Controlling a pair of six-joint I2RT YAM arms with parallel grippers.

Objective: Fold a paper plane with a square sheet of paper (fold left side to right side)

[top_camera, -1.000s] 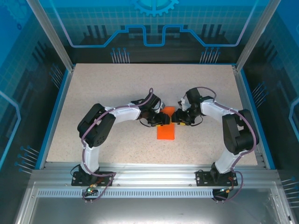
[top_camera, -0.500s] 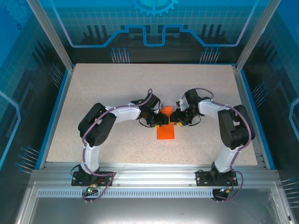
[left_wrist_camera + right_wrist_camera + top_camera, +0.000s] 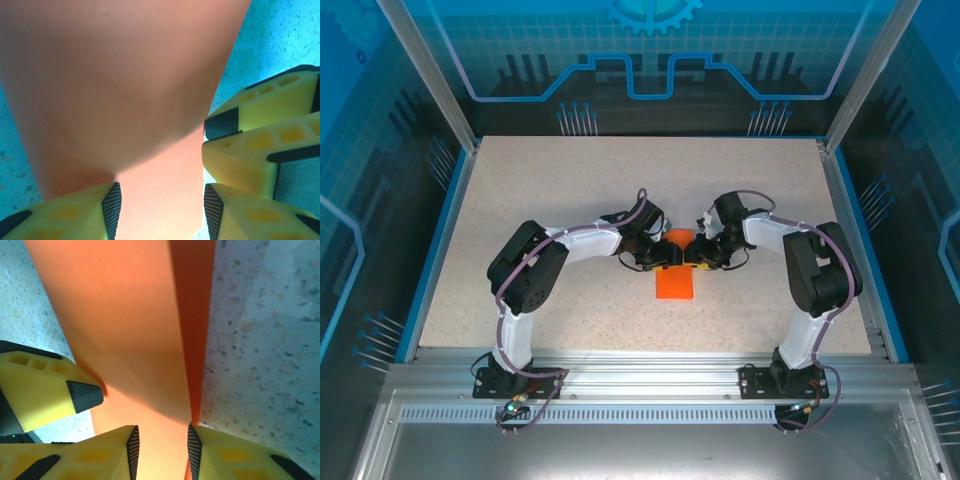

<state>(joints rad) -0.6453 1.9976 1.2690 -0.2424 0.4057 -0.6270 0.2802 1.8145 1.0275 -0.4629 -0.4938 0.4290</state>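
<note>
Near the middle of the speckled counter lies the orange-red sheet of paper, folded into a narrow rectangle; the left end effector and the right end effector meet over its middle, almost touching. Seen from the left wrist, the left end effector stands about half open, the paper running through the gap, one fingertip over its edge. Seen from the right wrist, the right end effector stands narrower; the paper passes between its pads, a darker strip along one side; whether those jaws pinch it cannot be told.
</note>
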